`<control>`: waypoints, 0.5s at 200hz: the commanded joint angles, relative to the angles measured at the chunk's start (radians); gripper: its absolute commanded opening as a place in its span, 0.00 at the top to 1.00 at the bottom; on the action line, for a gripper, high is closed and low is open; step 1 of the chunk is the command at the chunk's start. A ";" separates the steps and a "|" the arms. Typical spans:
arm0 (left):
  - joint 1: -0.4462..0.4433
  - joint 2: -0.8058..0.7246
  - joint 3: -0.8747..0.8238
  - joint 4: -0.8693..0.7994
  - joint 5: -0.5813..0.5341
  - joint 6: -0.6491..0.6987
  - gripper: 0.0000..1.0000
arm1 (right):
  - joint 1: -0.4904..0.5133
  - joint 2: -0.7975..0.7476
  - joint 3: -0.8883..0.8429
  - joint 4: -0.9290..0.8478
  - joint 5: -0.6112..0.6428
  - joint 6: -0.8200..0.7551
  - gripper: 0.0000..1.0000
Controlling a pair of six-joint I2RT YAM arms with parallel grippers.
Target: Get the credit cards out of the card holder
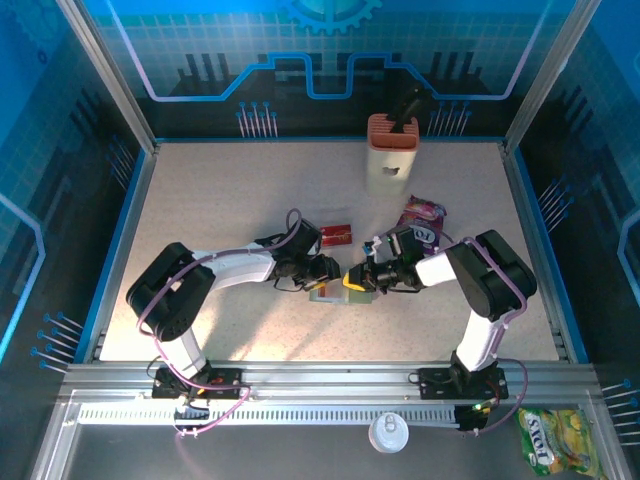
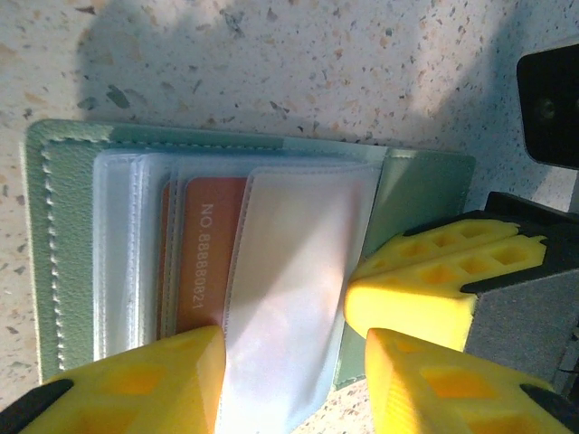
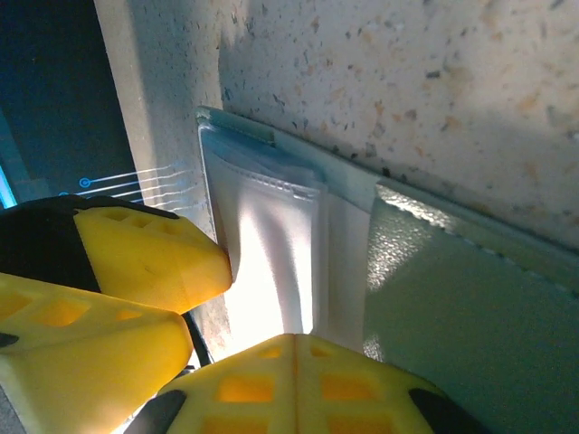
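Left gripper (image 2: 294, 375) stands half open, its yellow fingers straddling a clear sleeve flap (image 2: 289, 271) of the card holder (image 2: 63, 253), which lies open mid-table between the two arms. An orange-red credit card (image 2: 213, 253) sits in a sleeve. Right gripper (image 2: 362, 278), closed, presses the holder's right panel. Closing now would likely pinch plastic rather than card and drag the holder from under those tips. Both arms reach low and inward, wrists meeting over it.
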 commanded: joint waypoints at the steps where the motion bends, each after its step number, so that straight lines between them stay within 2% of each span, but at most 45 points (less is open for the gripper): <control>1: -0.006 0.015 -0.017 -0.001 0.021 -0.020 0.55 | -0.003 0.007 0.002 -0.126 0.074 -0.035 0.94; 58: -0.005 -0.012 -0.038 0.066 0.043 -0.043 0.57 | 0.024 -0.018 0.065 -0.316 0.167 -0.106 0.95; 100: -0.004 -0.014 -0.050 0.127 0.084 -0.064 0.58 | 0.030 -0.015 0.073 -0.325 0.169 -0.109 0.95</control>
